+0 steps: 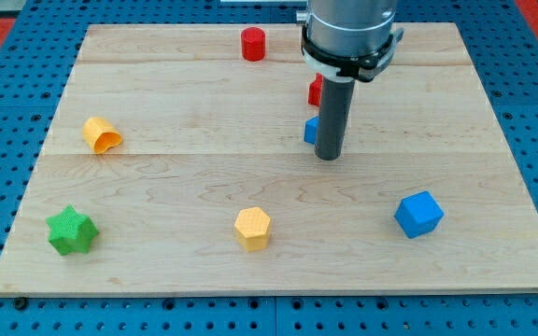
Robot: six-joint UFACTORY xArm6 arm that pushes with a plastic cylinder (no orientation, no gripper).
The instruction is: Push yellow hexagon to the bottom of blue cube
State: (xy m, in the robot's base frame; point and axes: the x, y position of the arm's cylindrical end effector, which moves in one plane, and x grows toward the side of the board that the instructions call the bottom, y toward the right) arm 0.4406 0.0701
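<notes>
The yellow hexagon (252,228) lies near the board's bottom edge, a little left of centre. The blue cube (418,214) lies at the lower right, well to the right of the hexagon. My tip (329,156) rests on the board near the centre, above and between the two, apart from both. It stands right beside a small blue block (311,131) that the rod partly hides.
A red cylinder (253,44) stands at the top centre. A red block (315,91) is partly hidden behind the rod. An orange-yellow block (102,135) lies at the left, a green star (71,231) at the lower left. The wooden board (493,261) sits on a blue pegboard.
</notes>
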